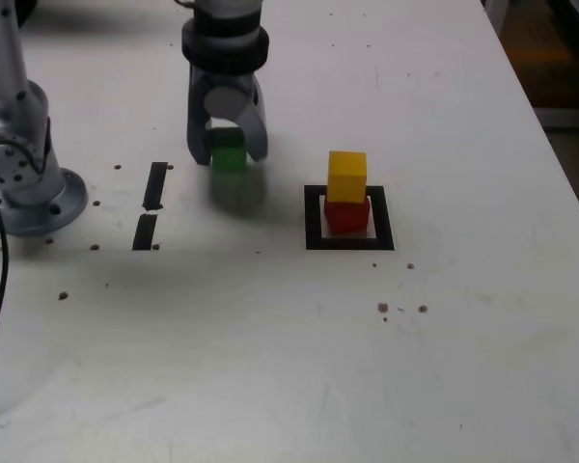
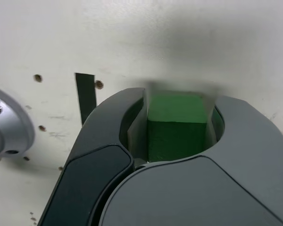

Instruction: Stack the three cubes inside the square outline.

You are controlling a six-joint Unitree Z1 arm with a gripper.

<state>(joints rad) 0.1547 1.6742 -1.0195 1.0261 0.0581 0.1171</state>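
Worktop edge: the worktop (image 1: 270, 367) has a slanting edge along the exterior view's right, running from near the top down to the lower side; the stack stands well apart from it.
Open room: bare surface lies between the green cube and the stack; more spreads in front of the square outline (image 1: 315, 241); two black strips (image 1: 155, 185) lie on the exterior view's left, near the arm's base (image 1: 41, 204).
Fingers: clamped on the green cube (image 1: 229, 152), one on each of two opposite sides (image 2: 177, 125); they hang above the surface, with a soft shadow below.
Green cube: matte, plain green; its upper face in the wrist view looks lighter, the face beside it darker.
Red cube: the red cube (image 1: 347, 216) sits inside the square outline, white showing around it.
Yellow cube: the yellow cube (image 1: 347, 177) rests on the red one; warm yellow, its front face a deeper orange-yellow.
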